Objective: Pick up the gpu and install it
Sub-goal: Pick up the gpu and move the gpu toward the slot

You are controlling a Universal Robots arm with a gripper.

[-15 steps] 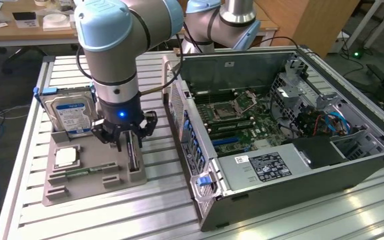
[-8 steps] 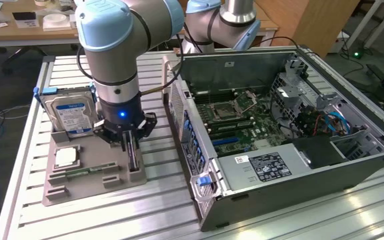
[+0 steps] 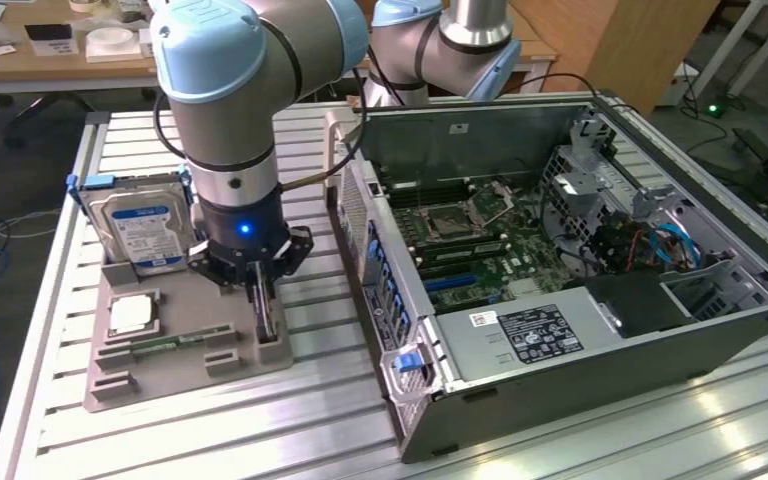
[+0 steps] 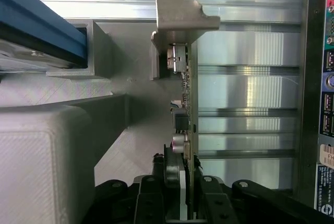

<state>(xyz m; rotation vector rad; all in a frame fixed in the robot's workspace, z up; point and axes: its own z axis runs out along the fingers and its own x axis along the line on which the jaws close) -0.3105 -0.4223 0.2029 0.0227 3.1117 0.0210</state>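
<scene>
Well, on the ribbed counter (image 3: 598, 430), just beside the open computer case (image 3: 704, 340), a grey tray (image 3: 157, 380) holds the gpu (image 3: 269, 325) standing on its edge, long axis running parallel to the case's side. The pincer (image 3: 261, 285) straddles its upper edge and grips it.

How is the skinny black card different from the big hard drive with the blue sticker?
The hard drive is thick, boxy and silver with a blue-white label; the gpu is a thin dark card. The hard drive stands toward the exterior view's left; the gpu stands nearer the computer case. The gripper is down over the gpu, apart from the hard drive. Both stand on edge in the gray holder.
</scene>
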